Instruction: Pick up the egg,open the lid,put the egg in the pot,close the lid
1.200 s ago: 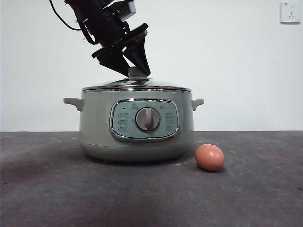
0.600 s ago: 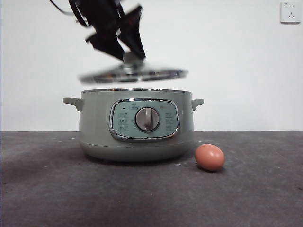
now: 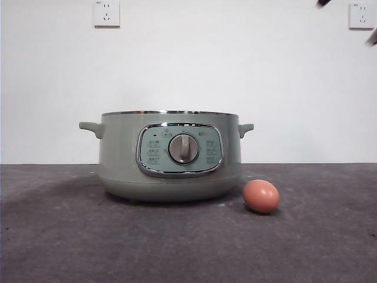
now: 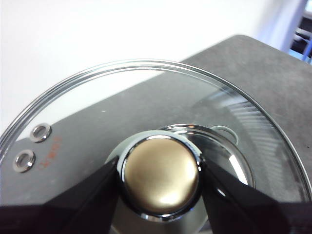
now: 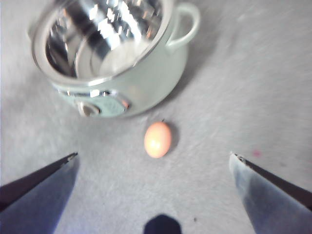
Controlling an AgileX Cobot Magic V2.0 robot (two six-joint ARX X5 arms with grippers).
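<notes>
We judged the task partly done: the lid was off, the egg not yet picked up, and dropping it in and closing still remained.

The table (image 3: 70,247) was a dark, matte, faintly grainy surface. On it stood the pot (image 3: 169,156), round and broad, smooth pale green outside with a chrome-framed panel, a silver dial and two small side handles; the right wrist view showed its open mouth and a shiny metal inside.

The lid (image 4: 146,112) hung out of the front view, high above the table, which showed through it. It was a shallow dome of clear glass with a bright metal rim and two small metal eyelets near the edge. The left gripper (image 4: 161,178) had its jaws pinching the knob, whose round top looked glossy and brassy.

The egg (image 3: 261,196), a smooth reddish-brown oval, lay on the table at about 4 o'clock from the pot, just beside its base.

The right gripper (image 5: 153,161) hovered above the egg, well apart from it, jaws spread wide.
</notes>
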